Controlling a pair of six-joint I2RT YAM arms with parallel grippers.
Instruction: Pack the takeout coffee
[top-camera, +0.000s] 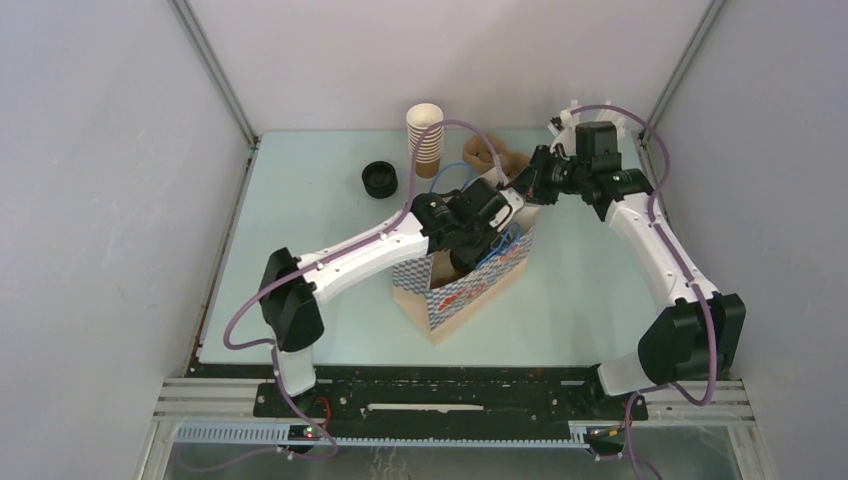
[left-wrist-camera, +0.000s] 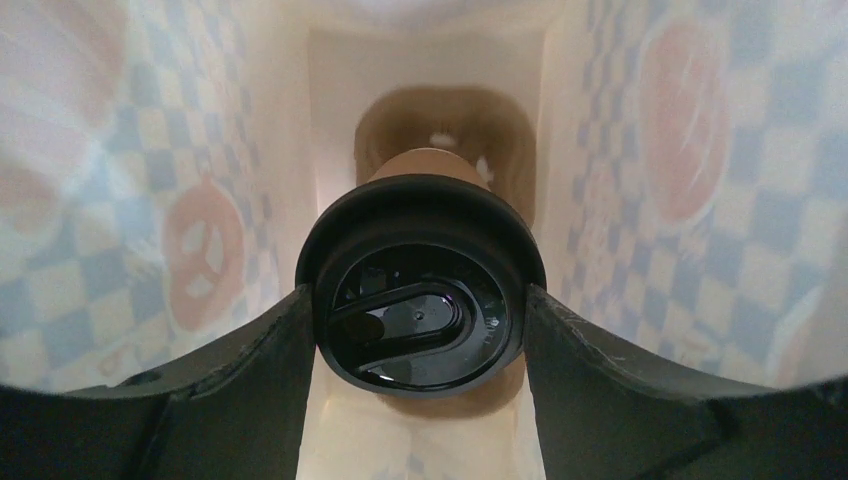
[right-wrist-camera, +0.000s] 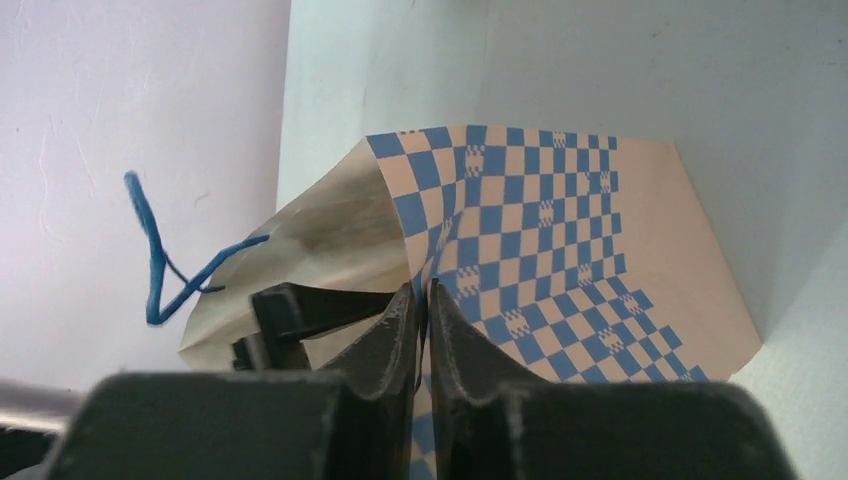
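The takeout coffee (left-wrist-camera: 420, 166) is a brown paper cup with a black lid (left-wrist-camera: 418, 300). It sits deep inside the blue-checked paper bag (top-camera: 462, 290), over a brown pulp tray on the bag's bottom. My left gripper (left-wrist-camera: 420, 297) reaches into the bag, and its fingers (left-wrist-camera: 290, 350) press both sides of the lid. In the top view the left gripper (top-camera: 470, 248) is inside the bag's mouth and hides the cup. My right gripper (right-wrist-camera: 422, 295) is shut on the bag's upper edge (right-wrist-camera: 440, 250), and it also shows in the top view (top-camera: 522, 194).
A stack of kraft cups (top-camera: 425, 138) stands at the back. A spare black lid (top-camera: 380, 180) lies to its left and a brown pulp tray (top-camera: 497, 158) to its right. The bag's blue string handle (right-wrist-camera: 160, 255) hangs loose. White walls enclose the table.
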